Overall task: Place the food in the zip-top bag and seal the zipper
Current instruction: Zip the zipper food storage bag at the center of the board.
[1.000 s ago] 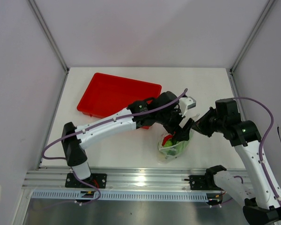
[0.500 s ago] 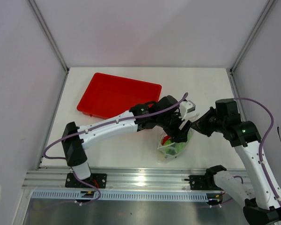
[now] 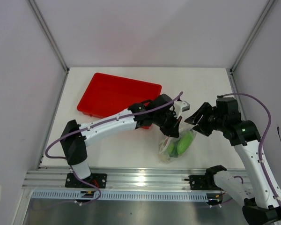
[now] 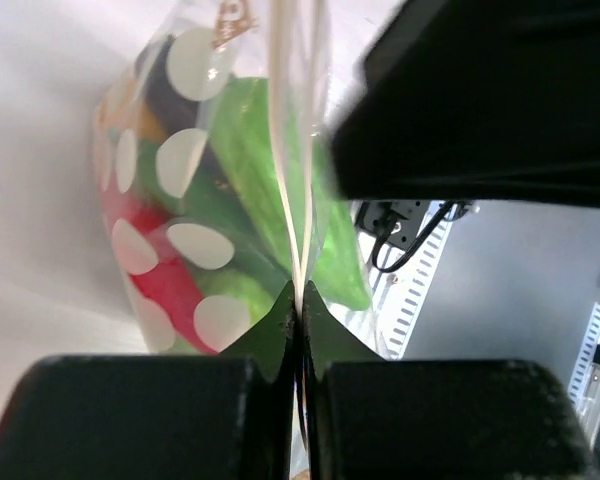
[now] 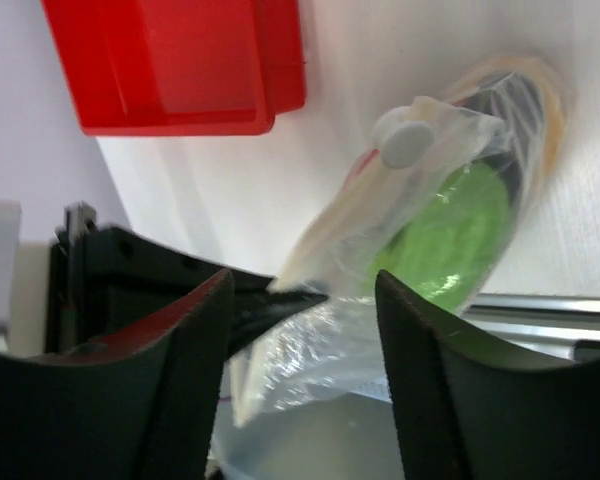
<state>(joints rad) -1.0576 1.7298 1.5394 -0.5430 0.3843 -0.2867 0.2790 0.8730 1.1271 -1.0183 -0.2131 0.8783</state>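
Left end effector (image 4: 300, 318) pinching one zip-top bag (image 3: 177, 144) (food (image 4: 250, 150) inside), one red tray (image 3: 113, 93)

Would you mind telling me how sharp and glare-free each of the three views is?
Top external: sharp, evenly lit, a bright sheen on the metal rail. Left wrist: the zip-top bag looks soft and washed out at upper left, the left pincer a dark silhouette. Right wrist: the right pincer is blurred, the bag fairly clear.

The white table (image 3: 201, 84) carries a red tray (image 3: 113, 95) at its far left. The zip-top bag (image 3: 177, 146) rests near the front edge.
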